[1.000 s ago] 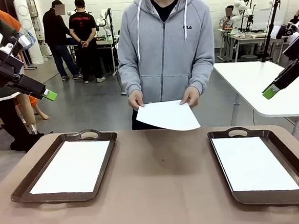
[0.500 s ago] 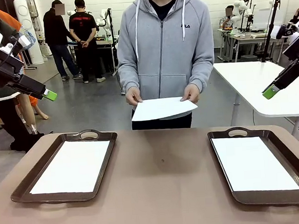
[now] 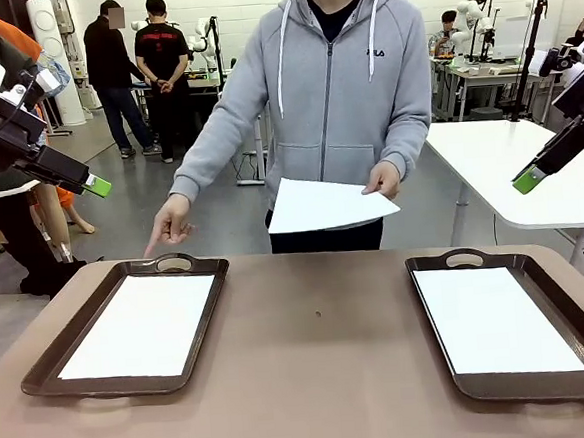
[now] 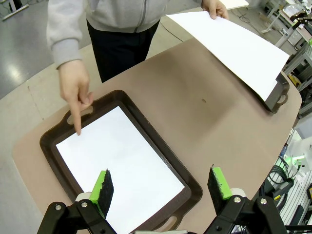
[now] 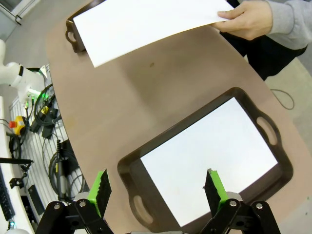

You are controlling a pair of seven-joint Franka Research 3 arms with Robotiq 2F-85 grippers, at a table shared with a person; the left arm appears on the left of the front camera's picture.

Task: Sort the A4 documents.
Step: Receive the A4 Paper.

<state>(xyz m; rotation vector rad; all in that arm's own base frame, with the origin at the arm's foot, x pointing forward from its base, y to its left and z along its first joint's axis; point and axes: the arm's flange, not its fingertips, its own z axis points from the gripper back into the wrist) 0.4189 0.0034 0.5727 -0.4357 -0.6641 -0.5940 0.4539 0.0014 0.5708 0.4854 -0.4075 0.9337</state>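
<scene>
Nearest on the brown counter [image 3: 323, 377], two dark trays sit at the left [image 3: 51, 362] and right [image 3: 434, 314] edges, each carrying one A4 sheet: the left sheet [image 3: 141, 325] and the right sheet [image 3: 495, 320]. Bare counter lies between them, with nothing in the way. At the far edge a person holds a third A4 sheet [image 3: 326, 205] in the air in one hand [image 3: 382, 181]. Half a second ago both hands gripped it; now the other hand [image 3: 170, 225] points down at the left tray's far handle. The left hand [image 3: 97, 186] and right hand [image 3: 528, 178] hover off the counter's sides, fingers apart, holding nothing.
</scene>
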